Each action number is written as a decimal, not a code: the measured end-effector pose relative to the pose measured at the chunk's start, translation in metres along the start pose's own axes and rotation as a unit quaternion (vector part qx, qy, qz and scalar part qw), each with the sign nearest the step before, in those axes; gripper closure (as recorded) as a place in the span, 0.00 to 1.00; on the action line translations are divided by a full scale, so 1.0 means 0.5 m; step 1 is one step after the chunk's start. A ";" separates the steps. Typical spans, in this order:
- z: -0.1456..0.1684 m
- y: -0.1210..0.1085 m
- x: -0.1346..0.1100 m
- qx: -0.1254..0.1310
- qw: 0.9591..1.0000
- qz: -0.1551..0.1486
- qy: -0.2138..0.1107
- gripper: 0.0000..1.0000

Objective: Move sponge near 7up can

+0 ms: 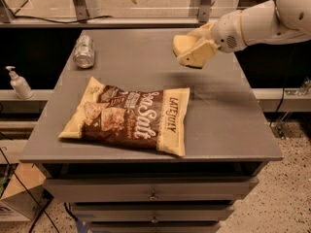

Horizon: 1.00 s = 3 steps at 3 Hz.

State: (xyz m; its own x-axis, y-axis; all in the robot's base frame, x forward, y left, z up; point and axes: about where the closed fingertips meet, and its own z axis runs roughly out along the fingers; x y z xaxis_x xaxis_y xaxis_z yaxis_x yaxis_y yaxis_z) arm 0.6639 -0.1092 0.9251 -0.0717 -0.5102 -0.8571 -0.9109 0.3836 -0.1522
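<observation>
My gripper [197,47] reaches in from the right on a white arm and is shut on the pale yellow sponge [184,47], holding it in the air above the right rear part of the grey table [228,120]. The silvery 7up can [84,51] lies on its side at the table's rear left corner, well to the left of the sponge.
A brown-and-cream chip bag [129,120] lies flat across the front middle of the table. A white pump bottle [19,84] stands on a shelf left of the table. Drawers sit under the tabletop. A glass partition runs behind the table.
</observation>
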 end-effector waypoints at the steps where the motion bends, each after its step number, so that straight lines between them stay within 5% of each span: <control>1: 0.059 0.006 -0.037 -0.024 0.999 -0.014 -0.026 1.00; 3: 0.227 0.024 -0.120 -0.043 0.997 -0.027 -0.050 1.00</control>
State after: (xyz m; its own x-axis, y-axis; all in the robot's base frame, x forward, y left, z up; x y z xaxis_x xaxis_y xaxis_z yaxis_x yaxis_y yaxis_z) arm 0.7033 0.0134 0.9189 0.0152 -0.4464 -0.8947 -0.9438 0.2889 -0.1602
